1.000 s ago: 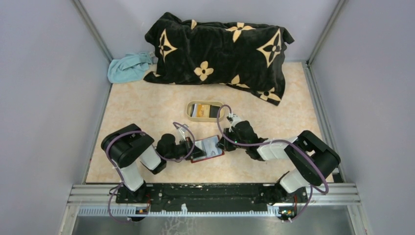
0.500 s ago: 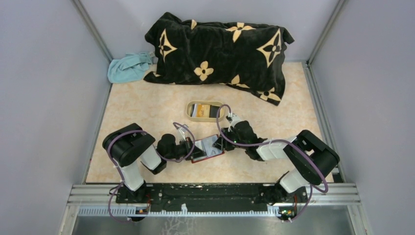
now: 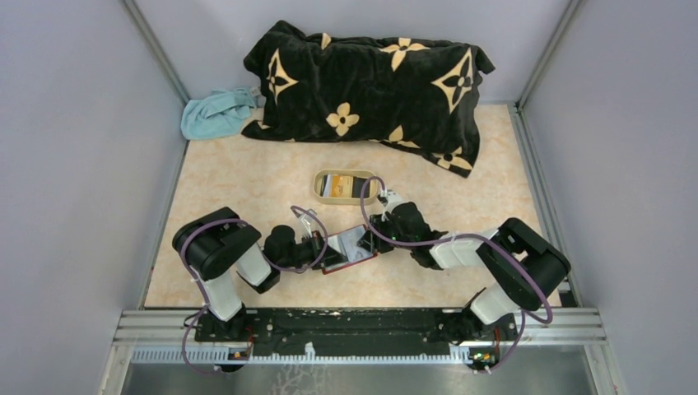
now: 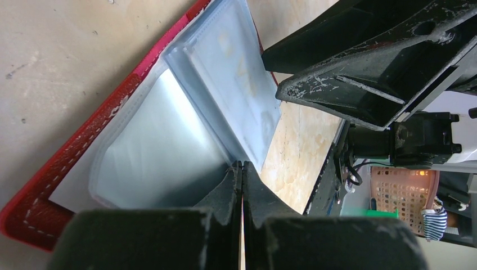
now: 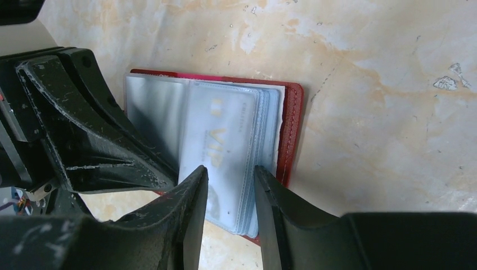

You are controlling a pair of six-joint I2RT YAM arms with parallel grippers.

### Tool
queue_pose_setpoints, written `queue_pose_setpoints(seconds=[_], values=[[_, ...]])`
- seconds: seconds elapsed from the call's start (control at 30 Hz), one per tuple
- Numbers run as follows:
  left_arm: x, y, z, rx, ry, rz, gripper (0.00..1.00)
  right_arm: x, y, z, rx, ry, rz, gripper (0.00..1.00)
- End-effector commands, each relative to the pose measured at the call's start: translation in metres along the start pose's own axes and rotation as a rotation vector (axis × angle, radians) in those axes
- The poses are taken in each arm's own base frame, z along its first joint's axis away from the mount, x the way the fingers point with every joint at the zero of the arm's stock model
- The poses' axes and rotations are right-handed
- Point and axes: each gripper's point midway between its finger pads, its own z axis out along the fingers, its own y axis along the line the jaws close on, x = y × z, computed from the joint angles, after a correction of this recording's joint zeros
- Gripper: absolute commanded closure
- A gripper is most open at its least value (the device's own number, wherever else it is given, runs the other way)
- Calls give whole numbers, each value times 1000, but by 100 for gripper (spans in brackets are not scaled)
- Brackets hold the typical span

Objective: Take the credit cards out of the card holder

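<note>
two grippers at an open red wallet (image 3: 350, 248).
left gripper (image 4: 242, 164) pinched shut on the wallet's clear sleeve (image 4: 169, 146); right gripper (image 5: 230, 171) half open over a pale card (image 5: 222, 138) inside the sleeves. beyond, more cards (image 3: 342, 185) lie in a beige tray (image 3: 316, 188).

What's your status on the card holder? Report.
Left gripper shut, pinching a sleeve of the card holder. Right gripper open, astride the sleeved white card. Card not yet out. Nothing blocking.

Black flowered blanket (image 3: 370, 82), teal cloth (image 3: 216, 113) and beige tray (image 3: 317, 188) sit on table (image 3: 239, 185).
</note>
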Motion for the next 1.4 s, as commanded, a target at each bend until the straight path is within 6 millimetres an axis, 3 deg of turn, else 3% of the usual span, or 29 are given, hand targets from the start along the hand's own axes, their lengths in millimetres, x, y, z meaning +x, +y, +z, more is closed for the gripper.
queue_pose_setpoints(seconds=[0.0,0.13,0.37,0.73,0.87,1.03,1.37], values=[[-2,-1,-3,10,-17,8,100,16,-14,2,61,55,-19,63],[-2,-1,-2,10,-16,7,100,18,-3,4,-3,63,3,64],[-3,-1,1,14,-13,5,100,8,22,-1,-102,29,26,78],[-2,-1,1,24,-11,1,100,-11,52,-13,-118,-10,-28,80],[-2,-2,0,29,-14,0,100,-17,59,-18,-116,-18,-48,81],[-2,-4,-1,34,-17,1,100,-19,71,-19,-135,-21,-65,72],[-2,3,-10,-15,-27,21,100,-15,90,-10,-176,-1,-85,68]])
